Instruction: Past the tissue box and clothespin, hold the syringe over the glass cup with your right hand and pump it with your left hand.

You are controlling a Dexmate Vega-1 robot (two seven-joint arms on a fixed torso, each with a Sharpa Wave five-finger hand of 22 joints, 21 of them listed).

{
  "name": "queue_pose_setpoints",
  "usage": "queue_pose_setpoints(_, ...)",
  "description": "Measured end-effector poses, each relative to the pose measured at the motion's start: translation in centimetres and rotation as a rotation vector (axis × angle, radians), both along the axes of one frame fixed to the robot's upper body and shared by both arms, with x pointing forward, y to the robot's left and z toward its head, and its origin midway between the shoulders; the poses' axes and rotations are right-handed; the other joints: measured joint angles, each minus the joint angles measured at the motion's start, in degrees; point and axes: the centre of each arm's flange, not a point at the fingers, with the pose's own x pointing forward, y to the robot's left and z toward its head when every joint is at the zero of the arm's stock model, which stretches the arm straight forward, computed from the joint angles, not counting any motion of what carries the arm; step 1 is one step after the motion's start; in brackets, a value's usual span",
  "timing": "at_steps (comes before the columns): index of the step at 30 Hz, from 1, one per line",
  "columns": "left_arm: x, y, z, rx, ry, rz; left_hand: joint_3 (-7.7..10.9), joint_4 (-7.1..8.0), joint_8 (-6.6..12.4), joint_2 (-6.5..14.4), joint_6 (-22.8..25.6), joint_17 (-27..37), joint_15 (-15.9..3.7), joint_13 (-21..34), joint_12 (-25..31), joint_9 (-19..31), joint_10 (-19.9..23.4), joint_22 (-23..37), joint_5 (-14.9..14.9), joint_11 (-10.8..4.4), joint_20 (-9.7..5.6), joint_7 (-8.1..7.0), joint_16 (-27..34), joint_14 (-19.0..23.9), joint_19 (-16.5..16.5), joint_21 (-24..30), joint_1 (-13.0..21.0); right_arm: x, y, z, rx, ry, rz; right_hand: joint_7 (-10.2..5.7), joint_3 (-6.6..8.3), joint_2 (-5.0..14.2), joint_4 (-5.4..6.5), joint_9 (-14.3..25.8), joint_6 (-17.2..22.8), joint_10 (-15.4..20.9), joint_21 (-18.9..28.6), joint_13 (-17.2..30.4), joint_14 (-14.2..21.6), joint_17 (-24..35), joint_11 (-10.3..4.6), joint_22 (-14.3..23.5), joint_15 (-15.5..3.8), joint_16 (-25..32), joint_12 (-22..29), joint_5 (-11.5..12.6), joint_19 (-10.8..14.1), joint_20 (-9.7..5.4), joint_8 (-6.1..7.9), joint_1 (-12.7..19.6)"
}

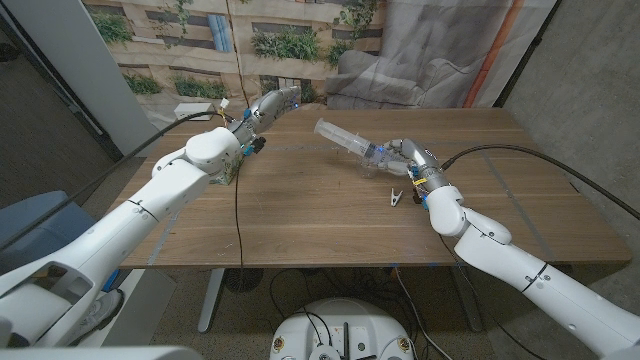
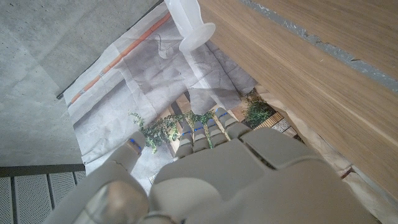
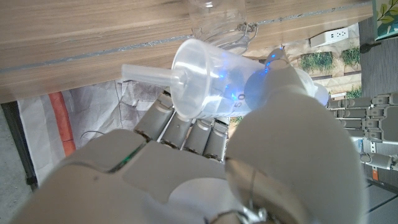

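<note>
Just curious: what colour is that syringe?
Clear, see-through plastic syringe; the right wrist view shows it best.

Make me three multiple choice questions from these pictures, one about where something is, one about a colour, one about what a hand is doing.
1. Where does the small clothespin lie?
A. On the wooden table, near the right hand
B. Inside the cup
C. In the left hand

2. What colour is the big plastic syringe?
A. Black
B. Clear
C. Red

3. What is the right hand doing?
A. Lying empty
B. Gripping the syringe
C. Pinching the clothespin

Answers: 1 A, it lies on bare wood beside that hand. 2 B, the barrel is see-through. 3 B, fingers wrap the barrel.
</note>
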Motion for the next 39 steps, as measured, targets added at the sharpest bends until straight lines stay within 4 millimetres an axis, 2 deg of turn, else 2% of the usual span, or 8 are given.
queue_pose_setpoints(14, -0.9, -1.1, 0.1, 0.01, -0.018, -0.006, 0.05, -0.05, 0.0, 0.0, 0.0, 0.0, 0.0, 0.0, 0.0, 0.0, 0.0, 0.0, 0.0, 0.0, 0.0, 0.0, 0.0, 0.0, 0.0, 0.0, 0.0, -0.5, -0.8, -1.0, 0.12, -0.027, 0.065, 0.0, -0.16, 0.0, 0.16, 0.0, 0.0, 0.4, 0.2, 0.0, 0.4, 0.0, 0.38, 0.0, -0.21, 0.0, 0.2, 0.0, 0.6, -0.11, -0.06, 0.0)
queue_pose_setpoints(16, -1.0, -1.2, 0.2, 0.011, -0.023, -0.005, 0.05, -0.05, 0.0, 0.0, 0.0, 0.0, 0.0, 0.0, 0.0, 0.0, 0.0, 0.0, 0.0, 0.0, 0.0, 0.0, 0.0, 0.0, 0.0, 0.0, 0.0, -0.5, -0.9, -1.2, 0.137, -0.029, 0.073, 0.52, -0.16, 0.0, 0.16, 0.0, 0.5, 0.7, 0.2, 0.0, 0.4, 0.0, 0.71, 0.0, -0.2, -0.4, 0.2, 0.0, 0.5, -0.11, -0.11, 0.0)
queue_pose_setpoints(20, -1.4, -1.4, 0.3, 0.017, -0.036, -0.005, 0.05, -0.05, 0.0, 0.0, 0.0, 0.0, 0.0, 0.0, 0.0, 0.0, 0.0, 0.0, 0.0, 0.0, 0.0, 0.0, 0.0, 0.0, 0.0, 0.0, 0.0, -0.5, -1.0, -1.5, 0.174, -0.037, 0.097, 0.52, -0.16, 0.0, 0.16, 0.0, 0.5, 0.7, 0.2, 0.0, 0.4, 0.0, 0.71, 0.0, -0.2, -0.4, 0.2, -0.1, 0.5, -0.1, -0.17, 0.0)
queue_pose_setpoints(26, -1.8, -1.8, 0.6, 0.031, -0.052, -0.005, 0.23, -0.23, 0.0, 0.0, 0.5, 0.0, -0.52, 0.0, 0.0, 0.0, 0.0, 0.0, 0.0, 0.0, 0.0, 0.13, 0.0, -0.1, 0.0, 0.0, 0.0, -0.4, -1.1, -1.8, 0.211, -0.045, 0.116, 0.52, -0.16, 0.0, 0.16, 0.0, 0.5, 0.7, 0.4, 0.0, 0.4, 0.2, 0.7, 0.0, -0.2, -0.4, 0.2, -0.1, 0.5, -0.1, -0.31, 0.0)
queue_pose_setpoints(31, -2.1, -2.2, 0.8, 0.047, -0.064, -0.012, -0.01, -0.47, 0.0, 0.0, 0.6, 0.0, -0.83, 0.0, 0.0, 0.0, 0.5, 0.0, 0.0, -0.55, 0.0, -0.02, 0.0, 0.2, 0.0, 0.0, 0.0, -0.2, -1.2, -2.1, 0.231, -0.047, 0.122, 0.52, -0.16, 0.0, 0.16, 0.0, 0.5, 0.7, 0.4, 0.0, 0.4, 0.3, 0.7, 0.0, -0.2, -0.7, 0.2, -0.1, 0.5, -0.1, -0.4, 0.0)
queue_pose_setpoints(35, -2.3, -2.7, 1.0, 0.06, -0.076, -0.023, 0.21, -0.69, 0.0, 0.0, 1.5, 0.0, -1.25, 0.0, 0.0, 0.0, 1.7, 0.0, 0.0, -1.65, 0.0, -0.52, 0.0, -0.2, 0.0, 0.0, 0.0, -0.2, -1.1, -2.0, 0.248, -0.063, 0.141, 0.52, -0.16, 0.0, 0.16, 0.0, 0.5, 0.7, 0.4, 0.0, 0.4, 0.3, 0.7, 0.0, -0.2, -0.7, 0.2, -0.2, 0.5, -0.1, -0.54, 0.0)
queue_pose_setpoints(39, -2.4, -3.1, 1.1, 0.069, -0.082, -0.03, 0.21, -0.69, 0.0, 0.0, 2.1, 0.0, -2.27, 0.0, 0.0, 0.0, 1.6, 0.0, 0.0, -2.07, 0.0, -0.61, 0.0, -0.6, 0.0, 0.0, 0.0, -0.2, -1.2, -2.0, 0.257, -0.071, 0.149, 0.63, -0.16, 0.0, 0.16, 0.0, 0.6, 0.7, 0.4, 0.0, 0.4, 0.3, 0.7, 0.0, -0.2, -0.7, 0.2, -0.2, 0.5, -0.1, -0.62, 0.0)
